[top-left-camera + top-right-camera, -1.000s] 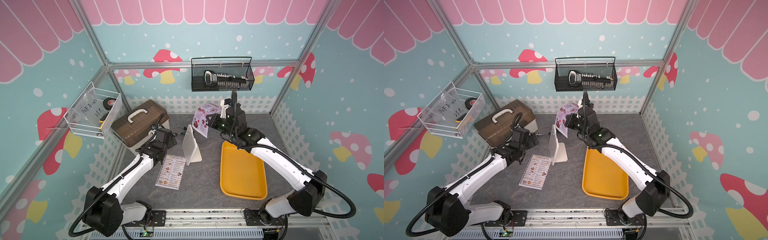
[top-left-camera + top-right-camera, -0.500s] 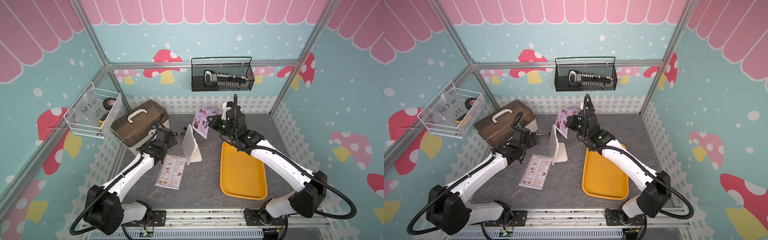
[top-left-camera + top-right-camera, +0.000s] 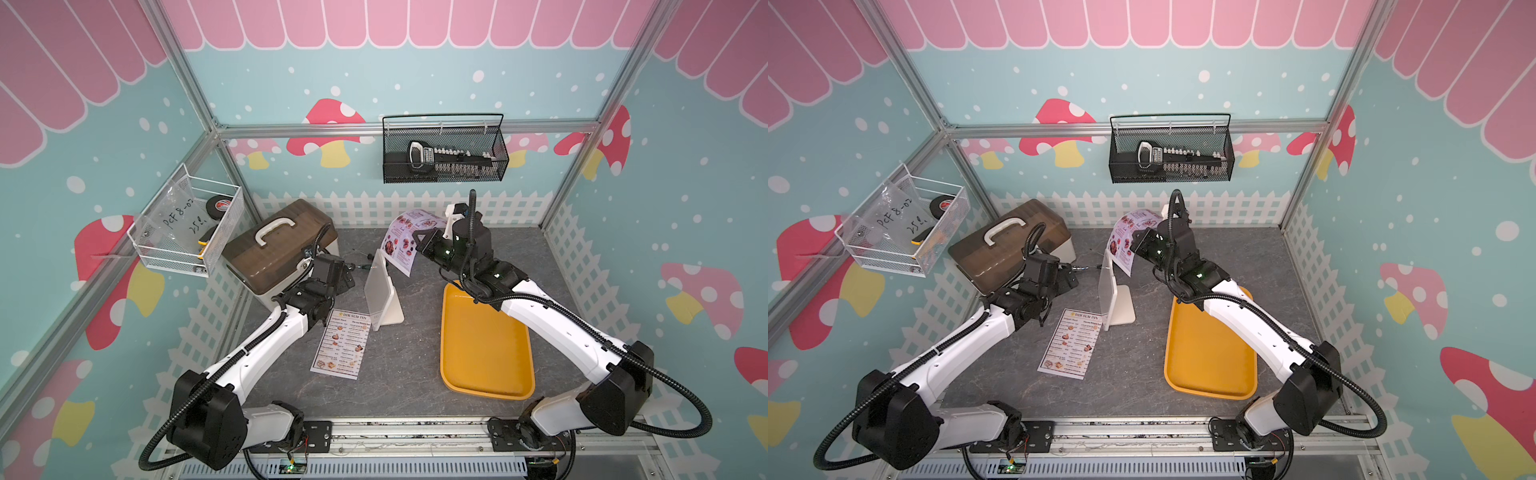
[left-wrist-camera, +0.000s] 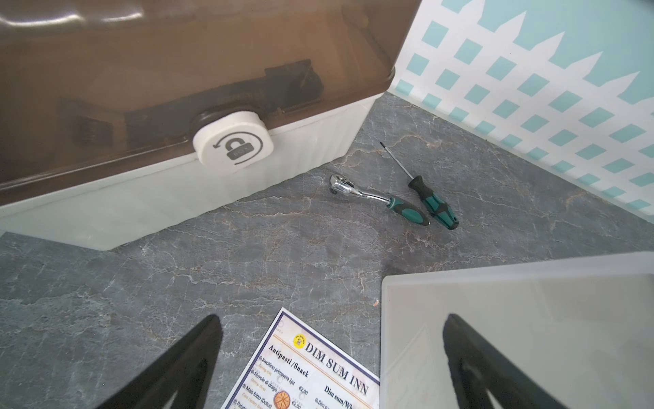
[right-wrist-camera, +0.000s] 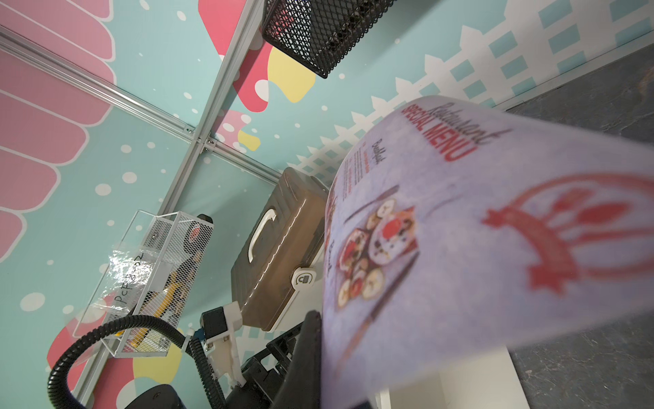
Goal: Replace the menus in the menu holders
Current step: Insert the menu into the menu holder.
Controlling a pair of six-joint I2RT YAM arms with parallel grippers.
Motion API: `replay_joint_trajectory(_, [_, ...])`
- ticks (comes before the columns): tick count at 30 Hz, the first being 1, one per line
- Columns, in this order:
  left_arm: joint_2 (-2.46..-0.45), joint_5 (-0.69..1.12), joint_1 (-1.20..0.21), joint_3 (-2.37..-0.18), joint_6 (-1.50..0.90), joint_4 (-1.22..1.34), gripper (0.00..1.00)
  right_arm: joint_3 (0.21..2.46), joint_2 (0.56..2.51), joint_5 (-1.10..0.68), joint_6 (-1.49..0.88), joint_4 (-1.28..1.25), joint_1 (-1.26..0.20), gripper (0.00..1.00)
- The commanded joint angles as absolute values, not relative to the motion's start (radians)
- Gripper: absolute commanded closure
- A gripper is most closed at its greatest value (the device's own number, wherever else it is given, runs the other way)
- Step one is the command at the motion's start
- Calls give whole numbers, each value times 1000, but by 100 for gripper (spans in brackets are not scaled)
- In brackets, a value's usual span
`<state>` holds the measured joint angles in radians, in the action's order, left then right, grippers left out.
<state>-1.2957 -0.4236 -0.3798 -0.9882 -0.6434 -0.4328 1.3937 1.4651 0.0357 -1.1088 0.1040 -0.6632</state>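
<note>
The stand (image 3: 379, 286) looks empty, and the Dim Sum Inn menu (image 3: 341, 345) lies flat on the table (image 3: 407, 374) just beside its foot, so the taking-out half seems done. The right gripper (image 3: 420, 246) is pinched on the Special Menu sheet (image 3: 400, 237), holding it in the air with its loose end drooping near the stand's top edge. Sliding it in is what's left. The left gripper (image 3: 344, 272) hangs wide open and empty beside the stand.

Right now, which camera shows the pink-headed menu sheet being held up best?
The right wrist view: the special menu looms large, heading and food photos legible, though the near part blurs. Both top views show the curled sheet too, but small. The left wrist view misses it.
</note>
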Motion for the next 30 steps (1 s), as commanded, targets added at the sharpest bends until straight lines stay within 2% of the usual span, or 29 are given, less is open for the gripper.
replay_joint_trajectory(1, [-1300,-442,-373,-1017,-647,-427,2,1371,1477,28,-1141,76,-673,100])
replay_joint_trajectory(30, [-1287,-456,-373,-1012,-643,-422,2,1374,1473,14,-1150,54,-673,100])
